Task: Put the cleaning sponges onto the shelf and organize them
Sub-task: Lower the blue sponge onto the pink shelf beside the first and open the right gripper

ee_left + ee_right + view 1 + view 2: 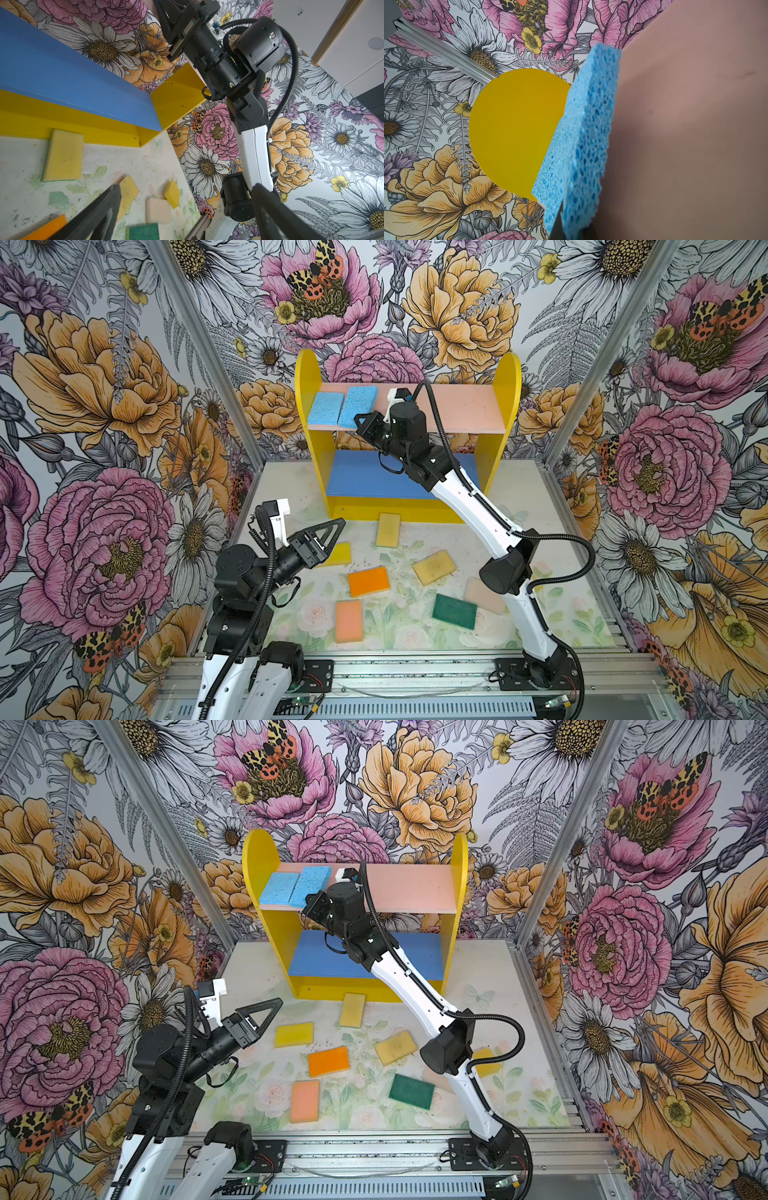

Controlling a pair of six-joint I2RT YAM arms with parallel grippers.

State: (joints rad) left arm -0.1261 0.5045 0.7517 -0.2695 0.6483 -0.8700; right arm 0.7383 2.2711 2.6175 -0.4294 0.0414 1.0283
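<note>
The shelf [309, 377] [253, 857] stands at the back. Two light blue sponges lie side by side at the left of its pink upper board [685, 124]. My right gripper [360, 423] [311, 903] [571, 228] is shut on the near edge of the right-hand one [358, 404] [309, 884] [591, 135]. My left gripper [332, 535] [270, 1011] [187, 207] hangs open and holds nothing above the table's left side, beside a yellow sponge [294, 1034]. On the table lie more yellow sponges [388, 529] [434, 567], an orange one [368, 580], a peach one [349, 620], a dark green one [454, 611] and a cream one [158, 209].
The right arm [469, 506] stretches across the front of the shelf's blue lower board [365, 472], which is bare. A further yellow sponge [484, 1060] lies partly behind that arm. Patterned walls close in the table on three sides.
</note>
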